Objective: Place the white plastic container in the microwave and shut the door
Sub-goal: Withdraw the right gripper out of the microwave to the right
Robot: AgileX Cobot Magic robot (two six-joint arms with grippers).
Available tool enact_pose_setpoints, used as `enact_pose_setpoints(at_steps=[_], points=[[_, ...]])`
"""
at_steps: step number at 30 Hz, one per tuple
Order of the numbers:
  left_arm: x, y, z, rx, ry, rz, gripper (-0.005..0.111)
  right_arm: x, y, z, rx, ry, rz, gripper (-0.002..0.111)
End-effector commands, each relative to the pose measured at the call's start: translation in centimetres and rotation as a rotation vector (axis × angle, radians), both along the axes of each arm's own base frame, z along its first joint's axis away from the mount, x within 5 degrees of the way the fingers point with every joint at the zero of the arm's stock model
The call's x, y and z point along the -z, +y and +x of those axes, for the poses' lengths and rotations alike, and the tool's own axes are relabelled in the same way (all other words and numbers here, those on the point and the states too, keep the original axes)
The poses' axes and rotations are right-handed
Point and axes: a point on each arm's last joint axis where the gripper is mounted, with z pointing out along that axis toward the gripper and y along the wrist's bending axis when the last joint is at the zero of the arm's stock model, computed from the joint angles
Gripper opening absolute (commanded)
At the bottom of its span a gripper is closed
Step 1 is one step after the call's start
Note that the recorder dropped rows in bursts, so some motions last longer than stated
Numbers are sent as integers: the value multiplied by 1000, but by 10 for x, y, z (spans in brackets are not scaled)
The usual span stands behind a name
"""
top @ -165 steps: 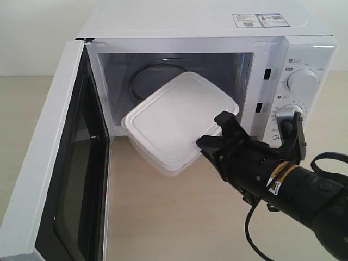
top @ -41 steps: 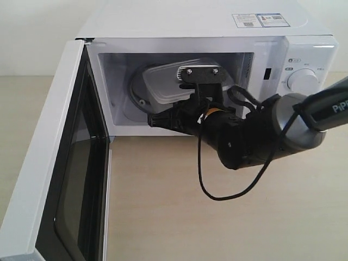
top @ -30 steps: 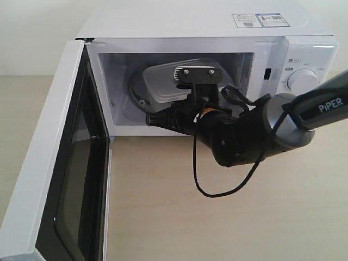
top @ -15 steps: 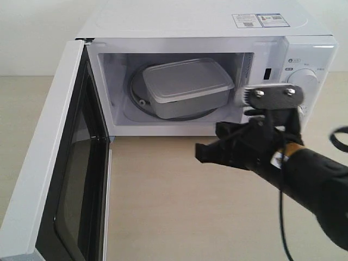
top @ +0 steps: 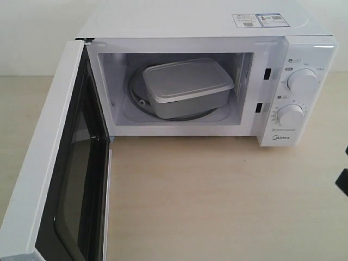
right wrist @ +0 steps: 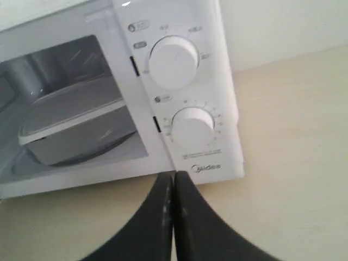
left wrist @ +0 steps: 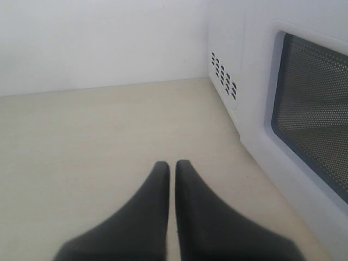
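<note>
Overall, the pale table (top: pixel 217 206) carried the white Midea microwave (top: pixel 190 19), set toward its back edge. The door (top: pixel 49 163) stood swung wide open on its left hinge, with the dark window and black inner frame turned toward the cavity.

The white plastic container (top: pixel 185 81) sat inside the cavity with its lid on. It rested level on the glass turntable (top: pixel 137 97), turned slightly askew to the opening, and nothing was touching it.

Two round dials (top: pixel 302 81) sat one above the other on the right-hand panel. Stickers (top: pixel 261 20) lay on the top of the microwave.

Left gripper (left wrist: pixel 172 166): fingers drawn together, nothing between them, well above the table on the outer side of the open door. Right gripper (right wrist: pixel 174 176): fingers pressed together, empty, in front of the dial panel and clear of it.
</note>
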Motion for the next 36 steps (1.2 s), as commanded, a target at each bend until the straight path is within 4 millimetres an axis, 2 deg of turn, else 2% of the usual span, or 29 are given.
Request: enact_pose_setpoints(at_steps=[1, 9, 15, 20, 23, 27, 30, 33, 36], points=[[0, 0, 0, -1, -7, -12, 4, -6, -18, -7, 106, -51, -15, 0], [0, 0, 0, -1, -7, -12, 4, -20, -33, -13, 207, -184, -19, 0], [-2, 0, 0, -1, -27, -13, 4, -22, -34, -13, 226, -200, -35, 0], [-23, 0, 2, -4, -263, -36, 4, -22, -35, -13, 228, -201, -32, 0], [-30, 0, 1, -7, -333, -97, 4, -22, -35, -13, 228, -201, -32, 0], [-56, 1, -5, -4, -402, -132, 4, -22, -35, -13, 228, -201, -32, 0], [-86, 1, -14, 0, -449, -130, 4, -22, -35, -13, 228, -201, -32, 0], [-114, 2, -26, 1, -447, -96, 4, -22, -35, -13, 228, -201, -32, 0], [-131, 2, -34, 1, -423, -75, 4, -22, -35, -13, 228, -201, -32, 0]])
